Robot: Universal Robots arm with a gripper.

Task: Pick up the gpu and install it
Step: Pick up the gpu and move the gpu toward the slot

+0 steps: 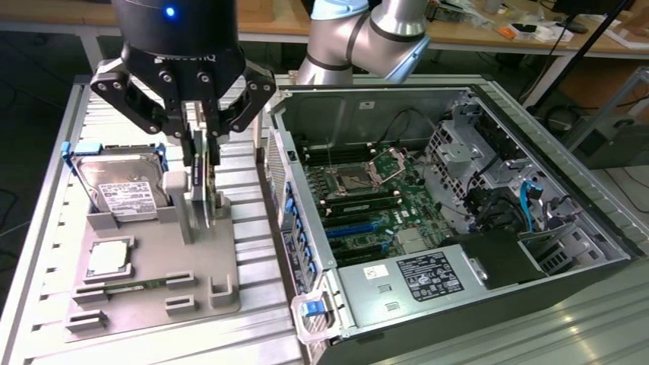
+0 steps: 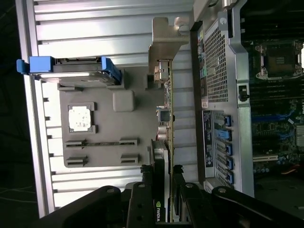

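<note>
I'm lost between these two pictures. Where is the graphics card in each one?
Exterior view: the graphics card hangs on edge above the grey holder, gripped by the pincer, on the exterior view's left of the open computer case.
Wrist view: the graphics card is edge-on, running from the pincer toward its silver bracket, between holder and case.
Shared landmark: the blue-framed hard drive.

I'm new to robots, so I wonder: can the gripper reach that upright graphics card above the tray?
Likely yes: the gripper seems closed on the top edge of the gpu, with nothing blocking it.
</note>
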